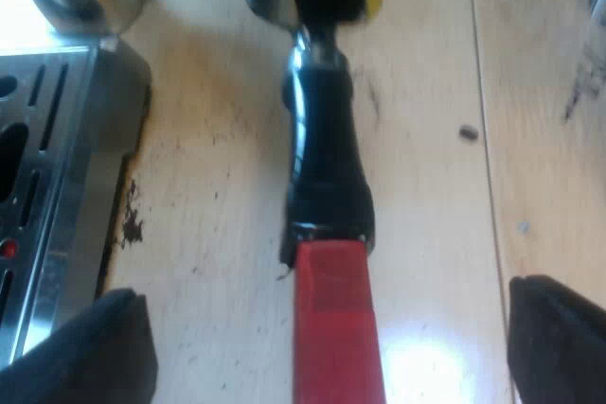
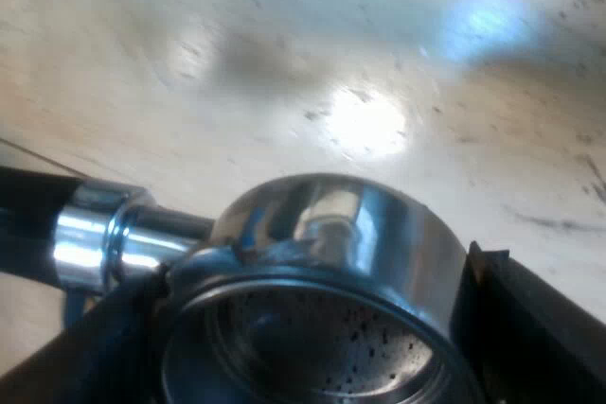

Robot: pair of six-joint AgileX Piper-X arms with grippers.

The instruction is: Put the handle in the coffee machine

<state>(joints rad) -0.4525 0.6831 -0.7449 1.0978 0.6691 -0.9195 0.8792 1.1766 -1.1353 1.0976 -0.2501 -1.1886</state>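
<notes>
Stiff, heavy-looking metal holder (image 1: 327, 167) with dark, red-ended handle over pale wooden table (image 1: 218, 139) near steel espresso machine (image 1: 57, 186); right gripper (image 2: 312, 328) clamps its slick basket (image 2: 322, 224), left gripper (image 1: 331, 328) spread astride the red end (image 1: 333, 371), likely the surest hold.

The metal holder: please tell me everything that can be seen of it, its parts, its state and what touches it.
The metal holder has a round, shiny steel bowl with dark specks inside. A chrome collar joins it to a dark handle with a red end. It is over the pale wooden table, beside the espresso machine. The right gripper clasps the bowl on both sides. The left gripper is open, its fingers clear of the red end.
</notes>
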